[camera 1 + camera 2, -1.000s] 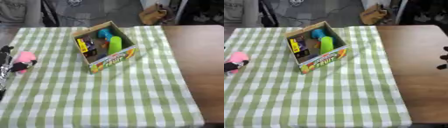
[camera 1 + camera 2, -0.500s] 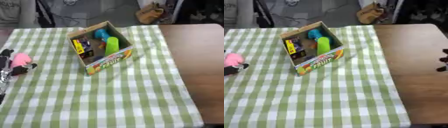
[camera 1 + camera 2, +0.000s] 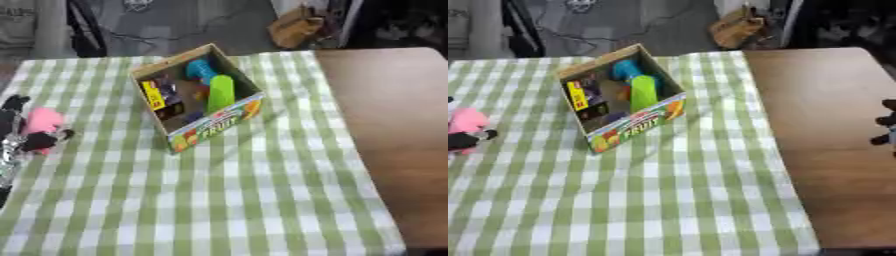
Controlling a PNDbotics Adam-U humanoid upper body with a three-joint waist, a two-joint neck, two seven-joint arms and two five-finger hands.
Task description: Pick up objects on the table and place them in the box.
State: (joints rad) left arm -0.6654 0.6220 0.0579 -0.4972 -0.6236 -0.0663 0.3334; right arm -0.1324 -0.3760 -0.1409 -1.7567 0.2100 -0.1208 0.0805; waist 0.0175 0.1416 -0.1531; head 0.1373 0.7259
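Since a second before: whole view had shifted, so the camera moved; my left hand [image 3: 26, 131] kept its place at the left cloth edge, fingers still open round the pink object [image 3: 42, 121]. What that object was I could not quite make out. Item not yet held, not yet boxed. Box [image 3: 198, 95]: well to the right of that hand and slightly farther off, open-topped, already holding a green piece [image 3: 220, 92] among others. Between hand and box: bare checked cloth [image 3: 219, 200], open for travel. Right hand [image 3: 885, 129]: at the far right edge over bare table [image 3: 824, 115], fingers not readable.
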